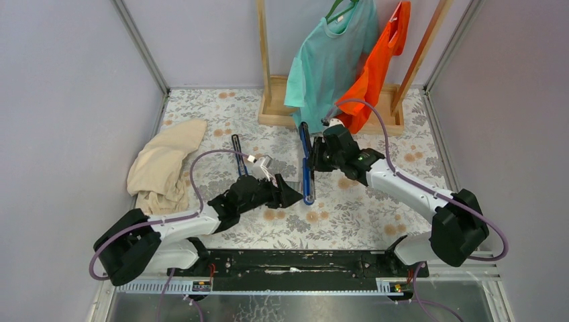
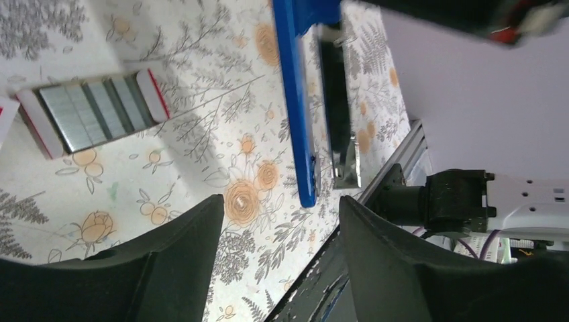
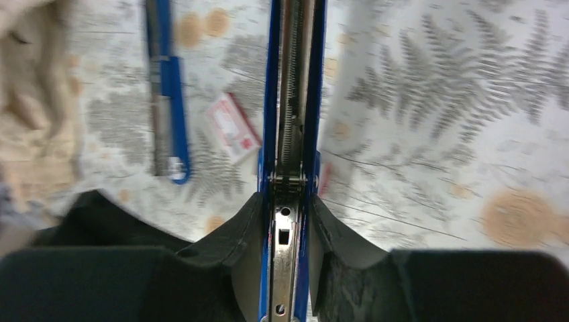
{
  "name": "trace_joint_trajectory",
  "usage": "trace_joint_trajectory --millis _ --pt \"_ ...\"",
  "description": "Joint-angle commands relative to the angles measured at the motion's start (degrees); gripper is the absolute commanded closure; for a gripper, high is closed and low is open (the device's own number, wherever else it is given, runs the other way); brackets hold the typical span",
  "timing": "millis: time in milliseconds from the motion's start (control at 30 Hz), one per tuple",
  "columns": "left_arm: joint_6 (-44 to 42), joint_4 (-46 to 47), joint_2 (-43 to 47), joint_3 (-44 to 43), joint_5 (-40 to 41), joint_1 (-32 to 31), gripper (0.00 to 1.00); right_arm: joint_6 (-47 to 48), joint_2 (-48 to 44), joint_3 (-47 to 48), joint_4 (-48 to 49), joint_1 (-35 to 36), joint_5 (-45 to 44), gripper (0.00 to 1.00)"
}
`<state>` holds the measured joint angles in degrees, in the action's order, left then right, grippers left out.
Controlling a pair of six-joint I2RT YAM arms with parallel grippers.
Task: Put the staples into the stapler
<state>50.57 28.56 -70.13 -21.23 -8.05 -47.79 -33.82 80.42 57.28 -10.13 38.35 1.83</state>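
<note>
Our right fingers (image 3: pixel 285 231) clamp the opened stapler (image 3: pixel 292 100); left fingers (image 2: pixel 278 231) are spread and empty. Staples (image 2: pixel 90 114) sit boxed on the tabletop (image 2: pixel 168 174), well apart. Risk: a skewed strip jams the channel.

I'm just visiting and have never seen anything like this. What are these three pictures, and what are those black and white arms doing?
These are two robot arms bolted to a table. One picture looks down from above; the other two come from a camera on each wrist. The right gripper is shut on an opened blue stapler, its metal channel showing. The left gripper is open and empty, near a small open box of staples. On the flowered tablecloth also lie a second blue stapler and a beige cloth. Two shirts hang on a wooden rack behind.
</note>
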Motion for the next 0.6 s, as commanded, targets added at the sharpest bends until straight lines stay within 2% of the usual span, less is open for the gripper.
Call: trace_joint_trajectory --millis 0,267,567 --pt "-3.2 -1.0 4.0 -2.3 3.4 0.3 0.26 9.6 0.7 3.0 -8.6 -0.3 -9.1 1.0" --pt "-7.0 -12.0 9.5 -2.3 10.8 1.1 0.15 14.0 2.7 3.5 -11.6 -0.9 -15.6 1.0" --pt "-9.6 -25.3 17.6 -3.8 23.6 6.4 0.0 19.0 10.6 5.5 -12.9 -2.7 -18.1 1.0"
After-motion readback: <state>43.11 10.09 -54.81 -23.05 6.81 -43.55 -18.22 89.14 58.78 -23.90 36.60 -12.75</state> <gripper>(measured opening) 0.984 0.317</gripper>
